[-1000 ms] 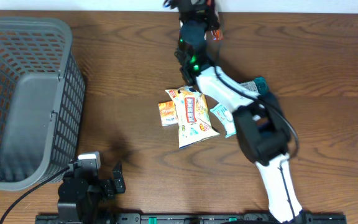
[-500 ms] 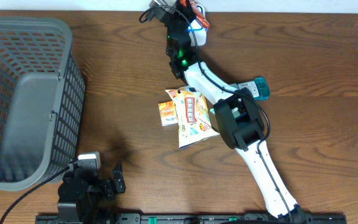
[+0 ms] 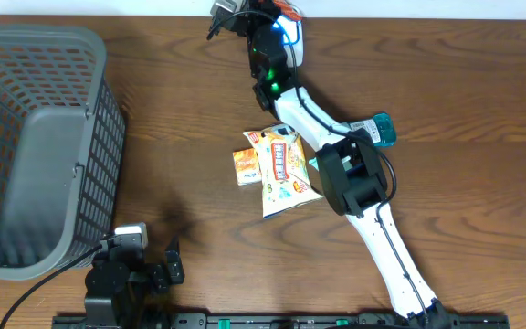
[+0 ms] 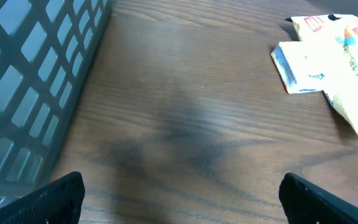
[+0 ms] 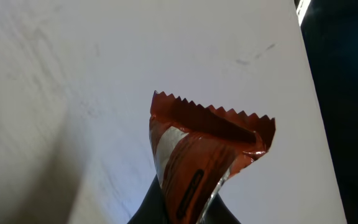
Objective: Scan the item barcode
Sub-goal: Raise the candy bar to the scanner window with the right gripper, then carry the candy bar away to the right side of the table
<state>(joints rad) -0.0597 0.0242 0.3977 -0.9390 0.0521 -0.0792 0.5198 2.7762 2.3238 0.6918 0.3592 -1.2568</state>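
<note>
Dark wood-grain tabletop (image 3: pixel 181 119) runs back to a white surface (image 3: pixel 427 7) along its far edge, with a yellow snack bag (image 3: pixel 283 172) lying flat near the middle. A small orange packet (image 3: pixel 245 166) touches the bag's left side. A teal object (image 3: pixel 379 129) lies to the right of the bag and a little farther back, just beside the white right arm (image 3: pixel 313 119), which passes over the bag's right edge. A gray mesh basket (image 3: pixel 35 35) stands well to the bag's left.

The right arm stretches far past the bag to the back edge of the tabletop. There the right fingers (image 5: pixel 180 211) are pressed together on the lower end of a red packet (image 5: pixel 204 149), pinching it. The wrist view shows the packet's zigzag-cut top edge standing up against the white surface. No barcode can be made out on the side that shows.

The left fingers (image 3: pixel 170 263) sit near the front edge, well to the bag's left and nearer the front, spread wide apart with nothing between them but bare wood.
</note>
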